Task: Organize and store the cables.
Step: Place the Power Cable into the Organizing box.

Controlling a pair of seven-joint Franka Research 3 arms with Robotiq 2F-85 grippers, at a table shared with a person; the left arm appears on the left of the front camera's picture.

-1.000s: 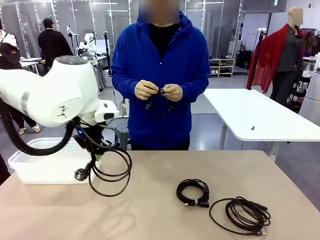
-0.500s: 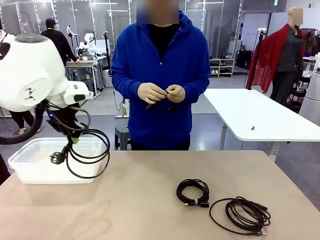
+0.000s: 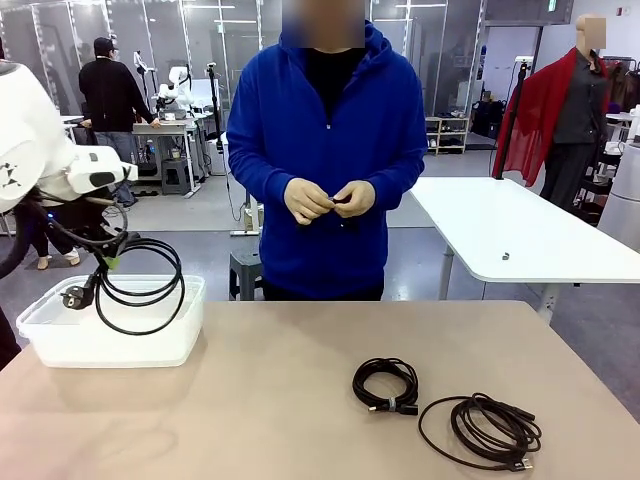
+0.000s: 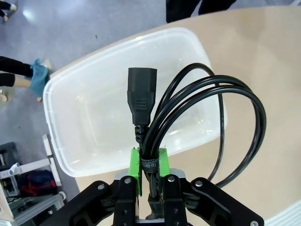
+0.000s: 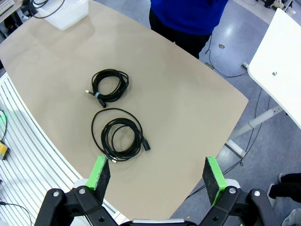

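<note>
**Left gripper** (image 4: 149,162): you have it clamped on the power cord (image 4: 207,108) at the strap binding its turns, with the green pads pinching the bundle from both sides. The cord is clear of the table (image 3: 300,400). It hangs below the fingers as a round coil, with one chunky plug end (image 4: 141,96) pointing straight along the finger line.

**Governing relation:** in the left wrist view the clear bin (image 4: 61,117) lies directly beyond the fingertips, and the plug end sits over the bin's open middle. The coil's loop, however, swings out to one side and in that view crosses the bin's rim on the table side. In the front view the coil hangs at the bin's near wall, within its span left to right. My judgement is that the drop is nearly lined up. The loop's wide side may still drape over the rim unless you carry it a little farther over the bin's middle before letting go.

**Right gripper** (image 5: 157,172): the jaws stand wide apart, holding nothing, high above the table. Two cables lie in its line of sight, just beside each other: a small coil (image 5: 109,84) and a large coil (image 5: 121,136), the large one nearer the robot's edge. Your right arm is plainly the nearer one for both.

**Person:** the person's hands (image 3: 328,200) are together at chest height, well apart from the bin, working something small and dark that I cannot identify
</note>
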